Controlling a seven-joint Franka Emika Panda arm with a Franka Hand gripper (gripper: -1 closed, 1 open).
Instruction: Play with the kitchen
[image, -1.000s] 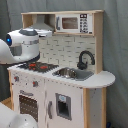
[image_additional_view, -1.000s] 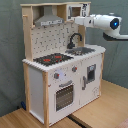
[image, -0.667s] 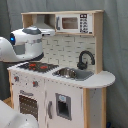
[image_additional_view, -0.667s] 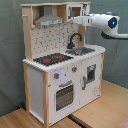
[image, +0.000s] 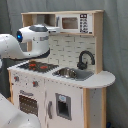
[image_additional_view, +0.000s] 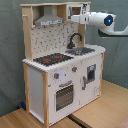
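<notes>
Arm's wrist is up by the kitchen (image_additional_view: 60, 65) top shelf; end effector (image_additional_view: 75, 19) state, can't tell. I'd ease in slowly, clear of the faucet (image_additional_view: 74, 39).

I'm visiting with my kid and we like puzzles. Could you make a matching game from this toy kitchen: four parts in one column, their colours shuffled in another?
Parts:
1. curved faucet
2. extractor hood
3. rings on the hob
4. robot arm's end segment

Colours:
A. red
B. white
C. black
D. grey

Pairs: 1-C, 2-D, 3-A, 4-B. All four parts belong to, or hang above, the white-and-wood toy kitchen in the second exterior view.
</notes>
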